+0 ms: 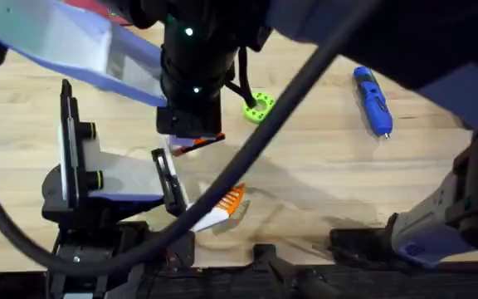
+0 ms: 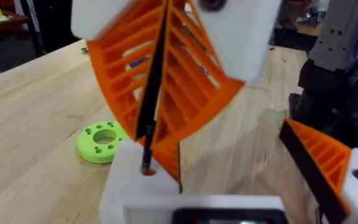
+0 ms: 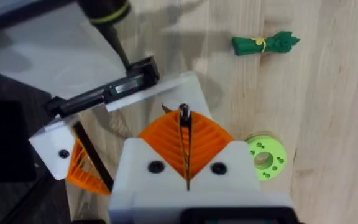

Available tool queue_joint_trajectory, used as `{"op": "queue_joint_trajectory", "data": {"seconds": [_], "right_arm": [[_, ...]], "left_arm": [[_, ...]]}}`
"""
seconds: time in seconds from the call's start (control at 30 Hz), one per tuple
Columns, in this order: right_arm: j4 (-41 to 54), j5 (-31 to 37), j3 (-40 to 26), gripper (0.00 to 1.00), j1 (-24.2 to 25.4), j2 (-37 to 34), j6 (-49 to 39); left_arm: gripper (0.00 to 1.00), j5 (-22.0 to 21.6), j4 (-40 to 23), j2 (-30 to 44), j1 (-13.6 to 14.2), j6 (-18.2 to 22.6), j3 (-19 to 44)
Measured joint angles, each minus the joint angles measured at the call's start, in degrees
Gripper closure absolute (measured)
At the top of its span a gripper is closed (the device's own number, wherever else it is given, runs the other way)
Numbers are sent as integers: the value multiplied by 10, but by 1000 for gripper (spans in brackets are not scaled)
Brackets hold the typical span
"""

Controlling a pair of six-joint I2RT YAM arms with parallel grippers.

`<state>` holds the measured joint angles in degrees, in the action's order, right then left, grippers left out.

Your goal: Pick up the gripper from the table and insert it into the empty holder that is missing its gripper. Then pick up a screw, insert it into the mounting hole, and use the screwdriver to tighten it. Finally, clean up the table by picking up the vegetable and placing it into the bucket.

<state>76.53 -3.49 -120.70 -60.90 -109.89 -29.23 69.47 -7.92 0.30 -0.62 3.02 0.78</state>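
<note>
My right gripper [image 3: 184, 118] is shut on a thin black screw [image 3: 184, 113] and points down at the white holder [image 2: 132, 186]. The screw's tip meets the mounting hole [image 2: 148, 169]. A bit of orange with a black edge, the gripper [image 2: 169, 158], rises from the holder right behind the screw. The holder belongs to my left gripper [image 2: 235, 162], which stands open, its other orange finger [image 2: 319, 158] far to the side. The blue screwdriver [image 1: 373, 101] lies at the far right of the table. The dark-green vegetable [image 3: 266, 43] lies on the wood. The bucket is only partly in view.
A lime-green disc with holes [image 1: 258, 108] lies just beyond the two grippers. The right arm [image 1: 191, 75] and its cable [image 1: 305, 83] hang large and dark over the table's middle. Bare wood shows between the disc and the screwdriver.
</note>
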Motion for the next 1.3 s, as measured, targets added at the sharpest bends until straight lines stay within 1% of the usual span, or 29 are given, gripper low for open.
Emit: {"op": "queue_joint_trajectory", "data": {"seconds": [1.3], "right_arm": [[8,0,0,995,0,0,0]], "left_arm": [[15,0,0,0,0,0,0]]}}
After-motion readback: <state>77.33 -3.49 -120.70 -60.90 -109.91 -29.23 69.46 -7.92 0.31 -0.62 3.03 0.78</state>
